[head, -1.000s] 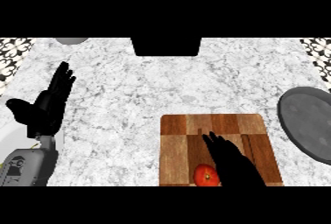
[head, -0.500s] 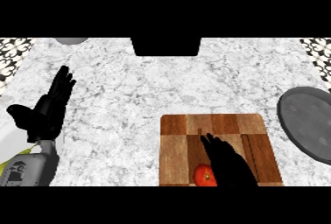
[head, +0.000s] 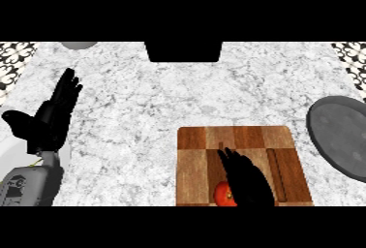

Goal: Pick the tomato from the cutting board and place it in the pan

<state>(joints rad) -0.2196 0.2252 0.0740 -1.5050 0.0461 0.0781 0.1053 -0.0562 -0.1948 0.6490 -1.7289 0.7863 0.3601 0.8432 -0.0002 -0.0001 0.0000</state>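
Note:
A red tomato [head: 223, 195] lies at the near edge of the wooden cutting board [head: 243, 140], partly hidden by my right hand. My right hand [head: 247, 181] lies over the board with fingers straight, pointing away from me, its left side against the tomato. It is open and holds nothing. The dark grey pan [head: 343, 135] sits at the right edge of the counter, a short way right of the board. My left hand [head: 50, 118] rests open at the left, fingers up.
A black block [head: 183, 51] stands at the back centre of the marble counter. A grey round object [head: 79, 44] shows at the back left. Patterned tiles border both far corners.
My right hand has slid slightly left over the board, staying beside the tomato. The left hand has barely shifted.

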